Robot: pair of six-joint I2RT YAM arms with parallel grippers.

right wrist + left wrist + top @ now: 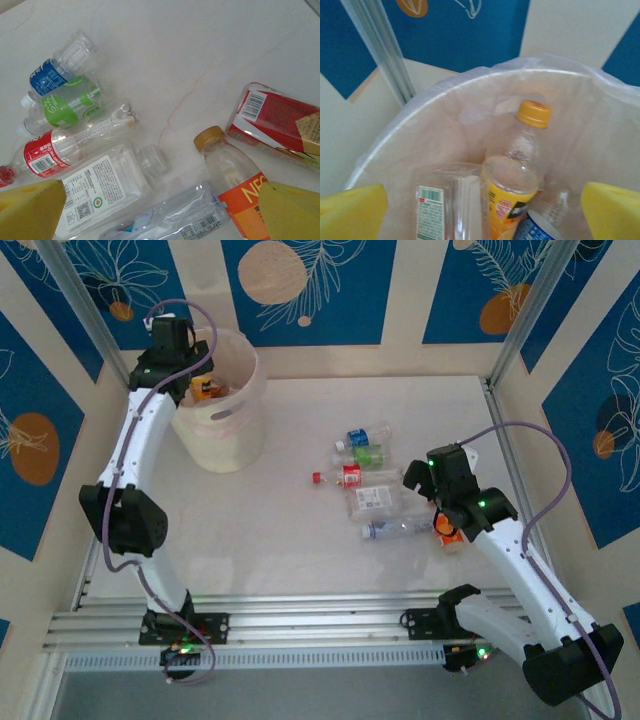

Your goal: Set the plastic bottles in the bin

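From where I stood, the left gripper [480, 212] hung over the tall round translucent pale pink bin [420, 107] at the table's far left. Its yellow fingers [350, 212] were spread wide and held nothing. Inside the bin lay a clear bottle with an orange cap and yellow label [512, 170], its print too blurred to read. A flat-sided clear bottle with a white, green-striped label [437, 200] lay to its left and a blue-labelled bottle [540, 225] to its right.

Well apart from the bin, the right gripper [160, 215] hovered over loose bottles on the pale marbled table [200, 40], jaws released and empty. Below it, a gold-capped clear bottle with an orange label [230, 170] showed large yellow letters beginning "NF". Beside that lay a crushed red pack with a barcode [280, 120].

Further left lay:
- a square clear bottle with a white label [100, 187] carrying fine print and a QR code
- a red-labelled clear bottle [75, 145] with a barcode
- a green-labelled bottle [62, 107]
- a blue-labelled clear bottle [60, 67], its white script illegible
- a crumpled clear bottle [175, 215] with a barcode
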